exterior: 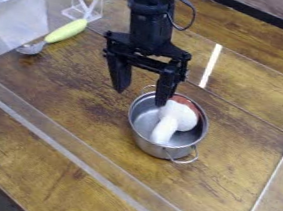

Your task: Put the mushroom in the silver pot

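Observation:
The silver pot (152, 140) stands on the wooden table near the middle of the view. Inside it lies the mushroom (171, 123), white stem toward the front and reddish cap toward the back rim. My gripper (142, 85) hangs just above the pot's back-left rim, pointing straight down. Its two black fingers (118, 75) are spread wide with nothing between them. It is apart from the mushroom.
A spoon with a yellow-green handle and a grey bowl lies at the back left. Clear acrylic walls (87, 165) fence the table along the front, left and right sides.

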`<act>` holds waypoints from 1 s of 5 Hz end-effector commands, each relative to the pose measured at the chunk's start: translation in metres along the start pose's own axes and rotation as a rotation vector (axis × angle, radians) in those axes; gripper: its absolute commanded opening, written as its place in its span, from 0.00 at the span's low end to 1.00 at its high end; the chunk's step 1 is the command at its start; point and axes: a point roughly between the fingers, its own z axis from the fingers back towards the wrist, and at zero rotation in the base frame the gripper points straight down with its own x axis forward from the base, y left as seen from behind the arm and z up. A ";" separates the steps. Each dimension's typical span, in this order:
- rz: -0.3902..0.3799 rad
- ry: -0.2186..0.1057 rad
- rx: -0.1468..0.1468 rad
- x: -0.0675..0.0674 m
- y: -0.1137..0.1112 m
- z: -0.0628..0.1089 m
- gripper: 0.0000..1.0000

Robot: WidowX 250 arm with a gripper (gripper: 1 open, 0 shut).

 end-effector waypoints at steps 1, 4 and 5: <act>-0.013 -0.025 0.004 0.000 -0.003 0.007 1.00; -0.004 -0.012 0.017 0.002 0.001 0.005 1.00; -0.001 -0.009 0.021 0.003 0.002 0.004 1.00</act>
